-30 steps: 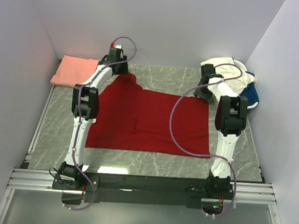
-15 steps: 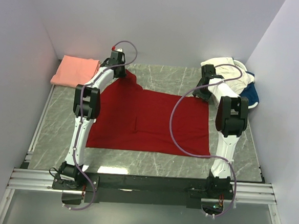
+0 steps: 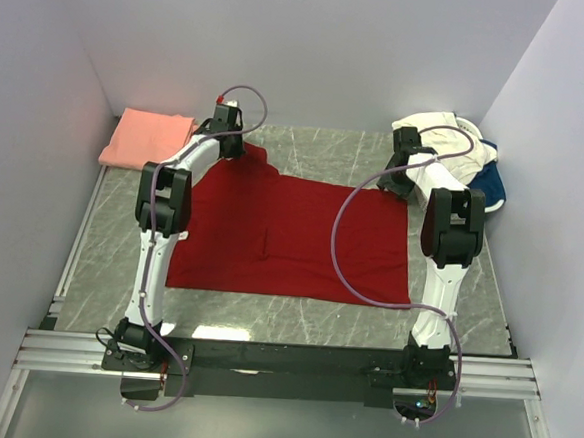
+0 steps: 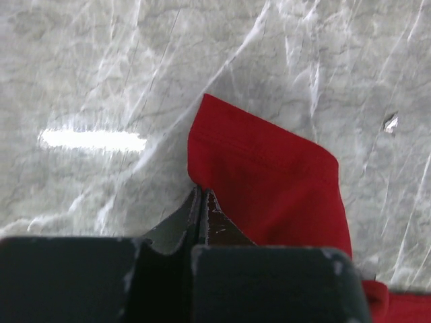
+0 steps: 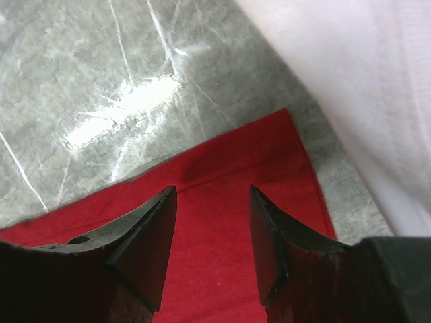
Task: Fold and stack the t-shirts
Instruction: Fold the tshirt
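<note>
Left pincer [image 4: 202, 199] pinching red t-shirt [image 3: 301, 235] sleeve hem, bite thin. Right pincer [image 5: 212, 193] spread over its far corner: close first, then lift both together.

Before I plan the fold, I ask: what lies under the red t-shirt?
The grey marble table shows all around the red t-shirt, which lies spread on it. Anything beneath the cloth is covered and cannot be seen.

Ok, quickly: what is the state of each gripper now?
Left gripper: closed, apparently pinching the sleeve edge of the red t-shirt.
Right gripper: open, holding nothing, above the red t-shirt.
</note>
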Robot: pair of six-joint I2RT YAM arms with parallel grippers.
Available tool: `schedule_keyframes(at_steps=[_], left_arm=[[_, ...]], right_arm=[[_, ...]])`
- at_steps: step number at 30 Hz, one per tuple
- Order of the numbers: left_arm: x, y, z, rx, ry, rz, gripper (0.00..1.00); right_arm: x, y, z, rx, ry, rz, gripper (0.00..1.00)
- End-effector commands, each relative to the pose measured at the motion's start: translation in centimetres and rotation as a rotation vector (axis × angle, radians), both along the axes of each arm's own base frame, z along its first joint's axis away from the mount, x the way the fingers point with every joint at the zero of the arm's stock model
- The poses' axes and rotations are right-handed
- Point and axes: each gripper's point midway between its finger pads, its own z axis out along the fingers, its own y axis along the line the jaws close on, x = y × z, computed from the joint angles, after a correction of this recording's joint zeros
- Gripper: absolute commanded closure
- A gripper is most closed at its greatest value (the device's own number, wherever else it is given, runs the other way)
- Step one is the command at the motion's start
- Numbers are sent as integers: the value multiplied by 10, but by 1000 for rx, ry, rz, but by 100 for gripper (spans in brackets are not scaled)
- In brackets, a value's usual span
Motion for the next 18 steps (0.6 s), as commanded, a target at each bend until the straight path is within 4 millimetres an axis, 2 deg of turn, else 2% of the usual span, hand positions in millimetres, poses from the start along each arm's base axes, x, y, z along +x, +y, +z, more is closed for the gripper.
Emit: schedule_keyframes(at_steps=[1, 12, 18], left_arm=[[2, 3, 52, 5, -90, 12, 100], [-6, 14, 50, 10, -81, 33, 100], [-6, 19, 55, -9, -87, 43, 100]], right_arm=[[7, -13, 15, -37, -34, -33, 46], [21, -10, -1, -20, -8, -50, 44], [22, 0, -5, -16, 10, -26, 46]])
